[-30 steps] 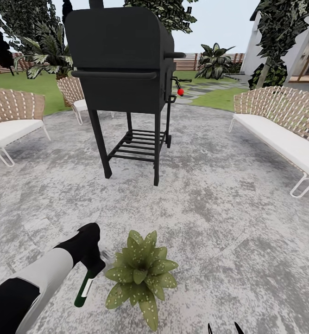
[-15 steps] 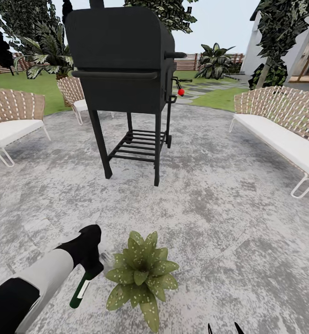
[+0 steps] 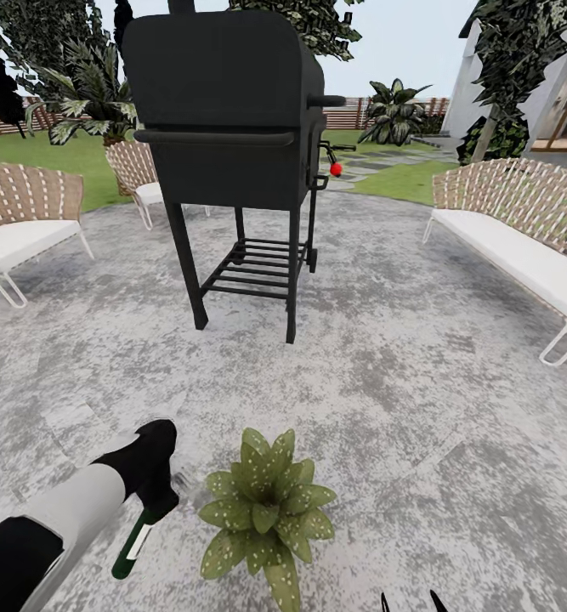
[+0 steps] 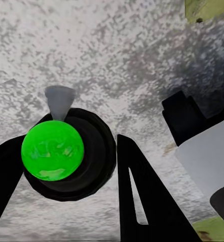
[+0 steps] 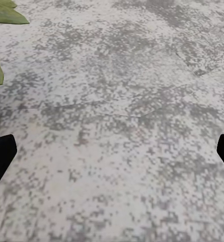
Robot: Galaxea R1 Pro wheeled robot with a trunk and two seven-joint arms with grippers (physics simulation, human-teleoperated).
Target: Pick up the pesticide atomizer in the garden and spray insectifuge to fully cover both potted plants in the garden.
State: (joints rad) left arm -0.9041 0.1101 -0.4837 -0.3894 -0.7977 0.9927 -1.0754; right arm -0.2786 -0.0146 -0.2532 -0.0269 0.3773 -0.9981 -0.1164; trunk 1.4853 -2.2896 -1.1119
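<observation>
On the paved patio [image 3: 385,408], the left gripper [image 3: 160,497] grips the atomizer [image 3: 134,544] by its upper end, the dark green bottle hanging below the jaws and tilted down toward the near left, just beside a low plant [image 3: 266,518] of pointed, speckled olive leaves. The bottle's trigger head is largely hidden behind the black gripper; only a pale nozzle tip shows, toward the plant. In the left wrist view the atomizer [image 4: 66,151] appears end-on as a bright green disc in a dark ring between the two black fingers [image 4: 142,196], which close against its sides, with the greyish nozzle [image 4: 59,101] poking out above the paving; leaf tips [image 4: 207,9] are cut off at a corner of that frame. The right gripper [image 3: 413,602] is barely seen at the bottom edge of the head view, only two dark fingertips showing; in the right wrist view its fingertips [image 5: 2,154] sit far apart at opposite edges, jaws spread wide over bare paving, with leaf ends [image 5: 6,14] clipped at the edge. Behind the plant stands a black grill [image 3: 232,144], its top cut off, flanked by woven chairs [image 3: 24,217] and a bench [image 3: 521,246] that runs out of frame; lawn [image 3: 53,157] and fence [image 3: 351,110] lie beyond
</observation>
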